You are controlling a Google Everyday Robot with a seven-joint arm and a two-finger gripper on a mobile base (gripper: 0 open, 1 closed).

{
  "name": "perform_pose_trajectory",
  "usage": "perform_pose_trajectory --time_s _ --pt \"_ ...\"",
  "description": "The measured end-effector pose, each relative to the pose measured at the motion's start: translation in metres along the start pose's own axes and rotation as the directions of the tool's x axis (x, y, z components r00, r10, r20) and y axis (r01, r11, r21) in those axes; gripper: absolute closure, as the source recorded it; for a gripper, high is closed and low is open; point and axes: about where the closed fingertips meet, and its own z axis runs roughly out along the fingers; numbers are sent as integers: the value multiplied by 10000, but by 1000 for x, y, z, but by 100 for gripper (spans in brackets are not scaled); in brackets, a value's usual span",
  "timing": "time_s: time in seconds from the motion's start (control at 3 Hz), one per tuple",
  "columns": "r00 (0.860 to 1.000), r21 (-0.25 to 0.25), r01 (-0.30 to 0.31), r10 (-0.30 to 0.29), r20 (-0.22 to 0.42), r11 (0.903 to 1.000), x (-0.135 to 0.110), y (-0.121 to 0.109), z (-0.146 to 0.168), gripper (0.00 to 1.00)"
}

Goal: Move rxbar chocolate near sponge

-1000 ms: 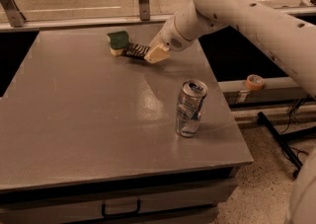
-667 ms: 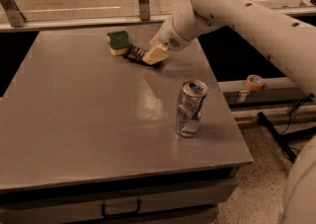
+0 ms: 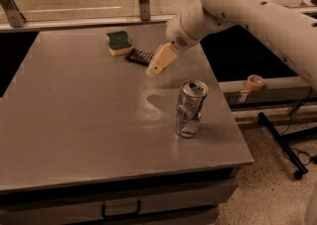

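The rxbar chocolate (image 3: 138, 56), a flat dark bar, lies on the grey table (image 3: 89, 120) at the back. Its left end is close beside the sponge (image 3: 119, 42), which has a green top and a pale yellow base. My gripper (image 3: 154, 68) hangs just right of the bar and slightly above the table, pointing down and left. It is open and holds nothing. The bar's right end is hidden behind the gripper.
A silver drink can (image 3: 190, 109) stands upright near the table's right front. A roll of tape (image 3: 255, 82) sits on a ledge to the right. The table's right edge drops to the floor. A glass partition runs behind the table.
My gripper has let go of the bar and drawn back toward the camera. The bar stays beside the sponge.
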Motion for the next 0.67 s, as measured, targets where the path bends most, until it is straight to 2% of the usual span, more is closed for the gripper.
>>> perform_pose_trajectory --time_s 0.33,0.67 --pt "9966 399 -272 240 791 9988 1 9 -32 0" --pt "9893 1187 -778 619 1318 9899 12 11 -64 0"
